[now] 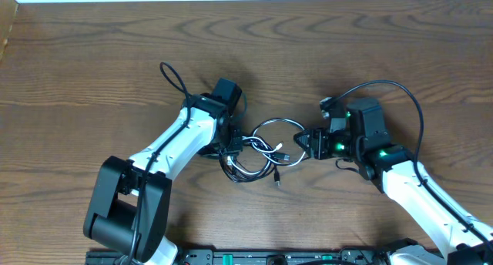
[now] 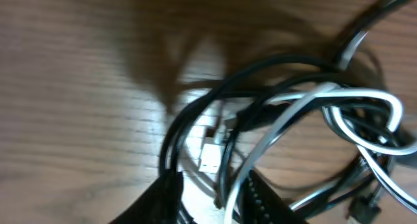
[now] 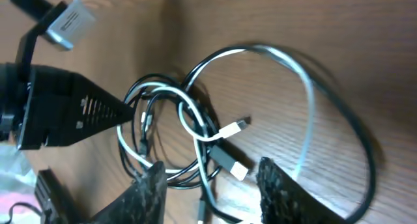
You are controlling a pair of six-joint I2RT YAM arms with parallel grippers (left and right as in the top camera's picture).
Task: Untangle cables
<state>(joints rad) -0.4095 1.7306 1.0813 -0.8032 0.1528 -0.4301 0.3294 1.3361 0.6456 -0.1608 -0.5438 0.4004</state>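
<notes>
Cables (image 1: 260, 146) lie between left claw (image 1: 231, 146) and right claw (image 1: 300, 139), perhaps gripped.

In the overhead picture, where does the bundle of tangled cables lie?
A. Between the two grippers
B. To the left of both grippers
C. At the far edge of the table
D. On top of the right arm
A: the cables lie in the middle, with the left gripper at one side of them and the right gripper at the other side.
</notes>
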